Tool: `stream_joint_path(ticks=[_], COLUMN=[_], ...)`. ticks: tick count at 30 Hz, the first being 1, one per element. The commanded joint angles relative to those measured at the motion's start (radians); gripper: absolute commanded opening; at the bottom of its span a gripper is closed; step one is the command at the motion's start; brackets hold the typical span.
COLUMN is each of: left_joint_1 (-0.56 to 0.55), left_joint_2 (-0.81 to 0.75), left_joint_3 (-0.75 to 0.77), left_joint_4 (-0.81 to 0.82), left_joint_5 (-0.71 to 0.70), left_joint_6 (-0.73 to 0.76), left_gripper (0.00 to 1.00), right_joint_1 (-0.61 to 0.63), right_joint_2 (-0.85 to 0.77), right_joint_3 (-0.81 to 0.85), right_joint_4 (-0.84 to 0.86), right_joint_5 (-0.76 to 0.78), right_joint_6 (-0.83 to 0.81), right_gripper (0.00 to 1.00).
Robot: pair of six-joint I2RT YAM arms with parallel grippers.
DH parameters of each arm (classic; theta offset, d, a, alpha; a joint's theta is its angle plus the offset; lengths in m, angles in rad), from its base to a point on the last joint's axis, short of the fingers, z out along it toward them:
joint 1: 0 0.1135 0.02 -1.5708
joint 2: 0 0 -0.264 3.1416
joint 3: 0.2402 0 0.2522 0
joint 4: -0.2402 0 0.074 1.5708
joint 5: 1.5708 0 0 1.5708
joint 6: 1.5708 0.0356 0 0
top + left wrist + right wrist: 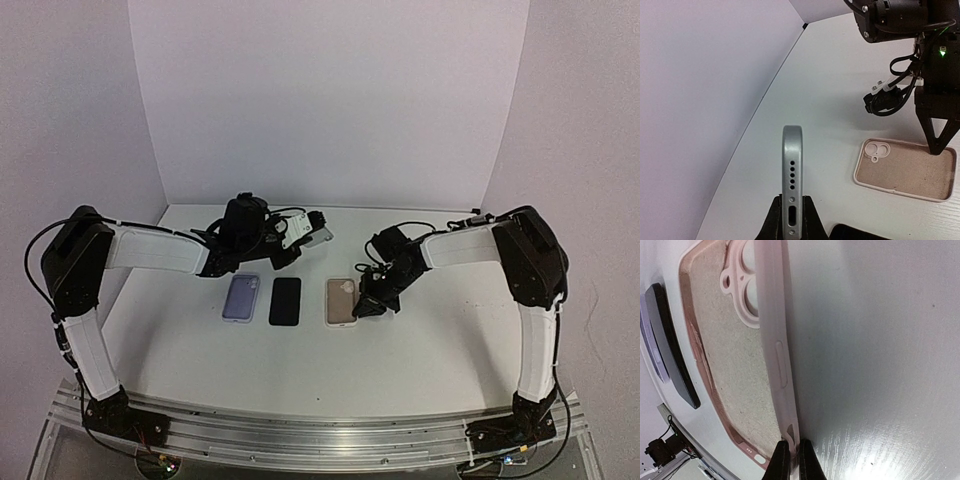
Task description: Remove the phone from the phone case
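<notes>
Spanning the view, the white table point(430, 350) carried a lilac item point(240, 298), a black handset point(285, 301) and the empty pink case point(910, 172). Clear of it, the phone point(792, 165) hung edge-on, the left gripper point(791, 215) clamped across its port end. The right gripper point(790, 460) was nearly closed, pinching the case rim. Judged: lay the phone flat, well apart from the case, keeping grip firm until it is supported.

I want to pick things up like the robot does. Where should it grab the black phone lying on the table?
Probably by its two long edges, near the middle, coming straight down from above. The black phone lies flat, so only its thin sides offer grip, and gaps separate it from the purple phone case and the pink case.
</notes>
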Motion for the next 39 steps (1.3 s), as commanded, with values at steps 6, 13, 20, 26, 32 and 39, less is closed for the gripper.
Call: stream_joint_path(ticks=[6,13,20,26,32,39], left_joint_1=[-0.004,-0.004,-0.004,-0.006,-0.015,-0.035], left_joint_2=[-0.072,-0.090,-0.096,-0.120,-0.122,-0.095], left_joint_3=[0.013,-0.013,-0.033,-0.104,-0.293,-0.342], left_joint_4=[0.050,0.064,0.097,0.252,0.663,0.799], left_joint_5=[-0.008,-0.006,-0.001,0.021,0.070,0.104], left_joint_6=[-0.023,-0.005,0.051,0.200,0.544,0.696], left_gripper=[0.00,0.00,0.00,0.00,0.00,0.00], right_joint_1=[0.011,0.011,0.005,-0.004,-0.009,0.014], right_joint_2=[0.073,0.047,-0.074,-0.201,-0.254,-0.240], right_joint_3=[0.074,0.061,0.119,0.189,0.151,0.083], right_joint_4=[-0.064,-0.066,-0.093,-0.143,0.091,0.433], right_joint_5=[0.046,0.053,0.105,0.185,0.074,-0.017], right_joint_6=[-0.002,0.004,0.020,0.041,0.269,0.490], right_gripper=[0.00,0.11,0.45,0.60,0.72,0.71])
